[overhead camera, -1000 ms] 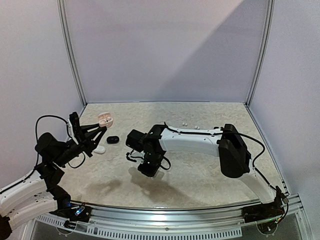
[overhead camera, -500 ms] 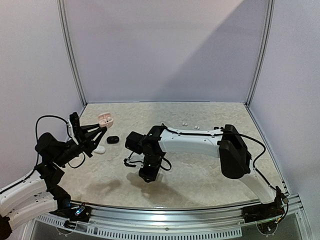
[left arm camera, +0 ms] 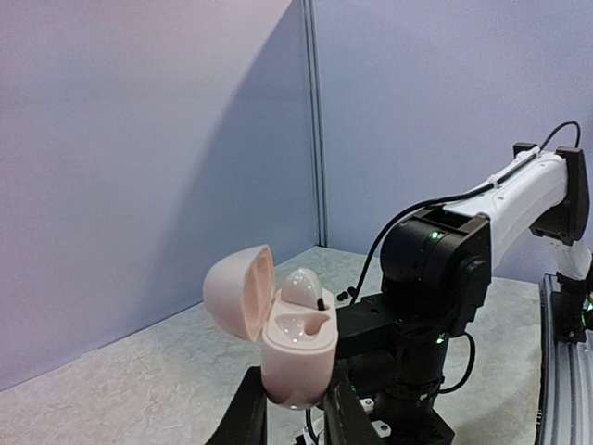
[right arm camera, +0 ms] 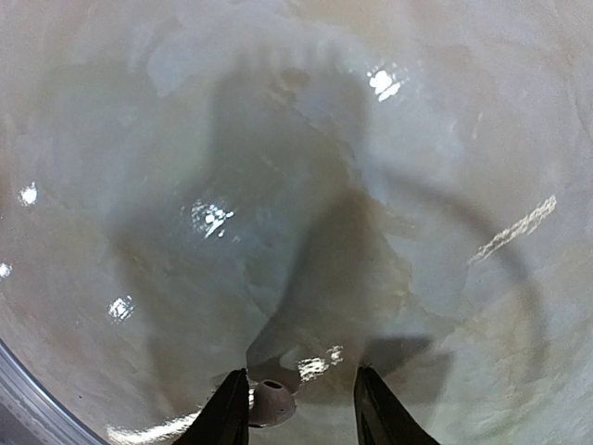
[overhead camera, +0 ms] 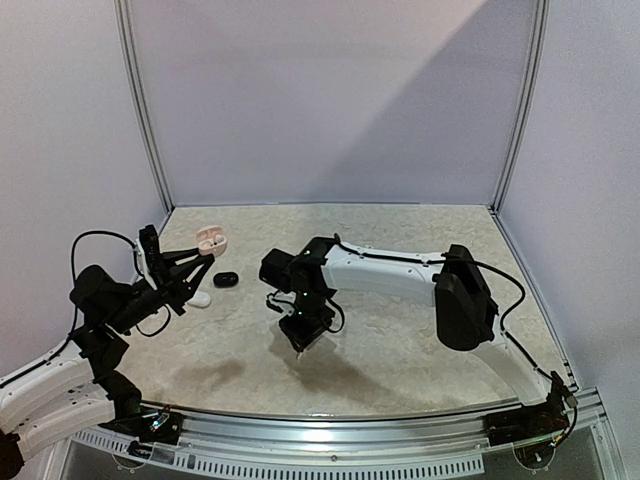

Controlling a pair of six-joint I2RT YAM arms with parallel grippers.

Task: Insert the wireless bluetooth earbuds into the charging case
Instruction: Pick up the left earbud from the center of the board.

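Lying at finger edge of right gripper: earbud; jaws apart.

Walls: we see plain lilac panels and metal corner posts.
Table: we see a glossy, beige marbled top.

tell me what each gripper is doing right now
left gripper: shut on the pink charging case
right gripper: open, a pink earbud beside one jaw

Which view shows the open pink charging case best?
Left wrist: the pink charging case fills the foreground, lid open, one earbud seated, clamped in the left gripper. Top external shows only a small pink shape beyond the left arm. Right wrist misses it.
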